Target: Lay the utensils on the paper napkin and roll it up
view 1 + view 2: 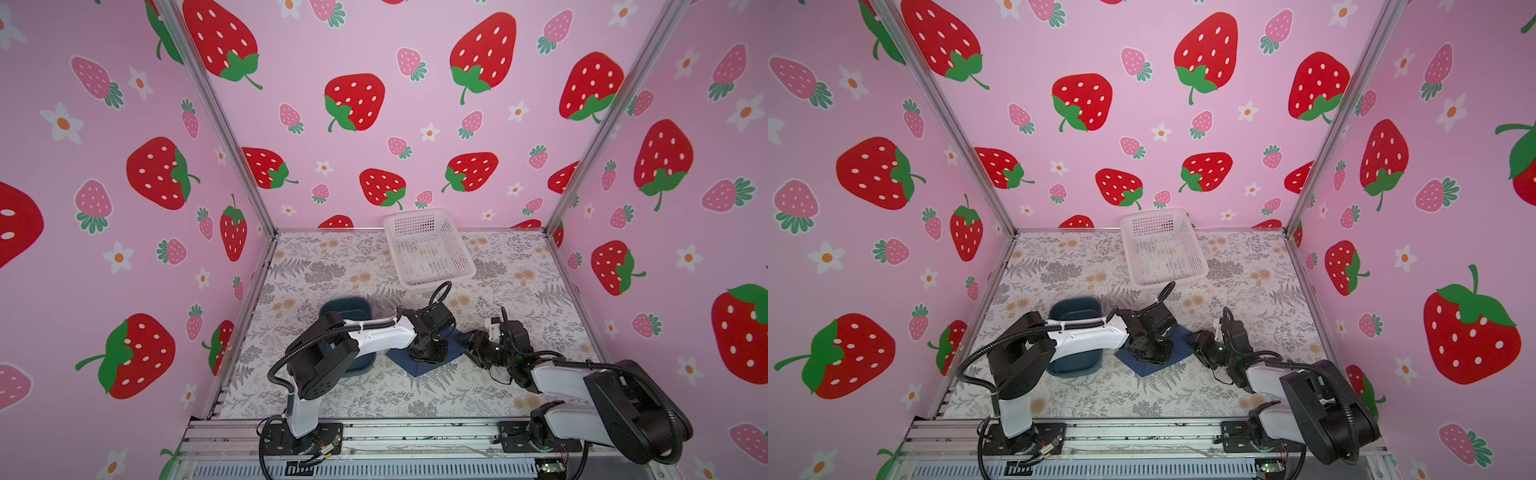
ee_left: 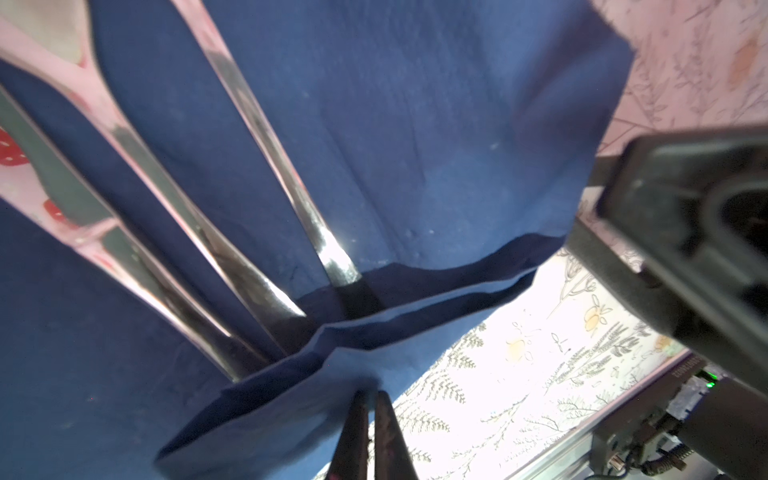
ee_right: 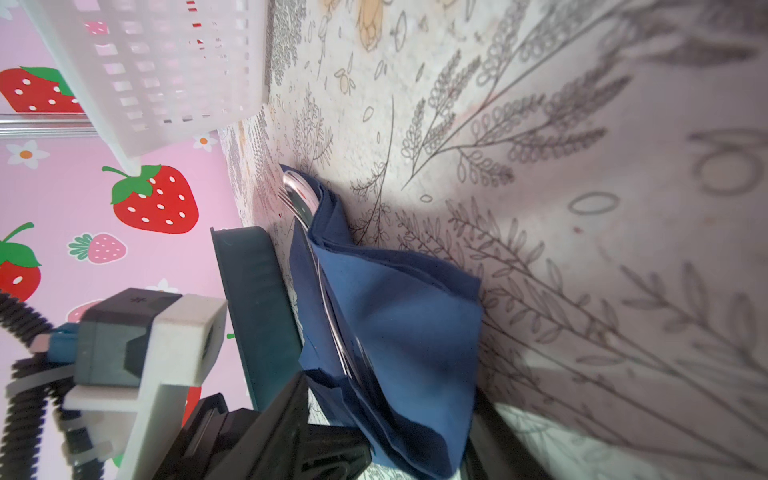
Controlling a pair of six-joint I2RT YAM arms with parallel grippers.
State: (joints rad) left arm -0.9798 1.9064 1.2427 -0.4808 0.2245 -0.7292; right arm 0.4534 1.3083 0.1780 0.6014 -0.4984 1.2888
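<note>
On the floral tabletop (image 1: pixel 374 399), your left gripper (image 2: pixel 370 399) is pinched closed on a folded flap of the paper napkin (image 2: pixel 415 145). That flap hides the handle ends of the utensils (image 2: pixel 266 137). Your right gripper (image 3: pixel 390 390) stands spread around the napkin's side; contact is unclear.

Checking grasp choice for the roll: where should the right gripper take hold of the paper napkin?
Pinch the raised flap of the paper napkin, at its free edge nearest the right gripper, coming in sideways. That flap stands up off the table, folded over the utensils, so jaws can likely straddle paper without catching metal.
</note>
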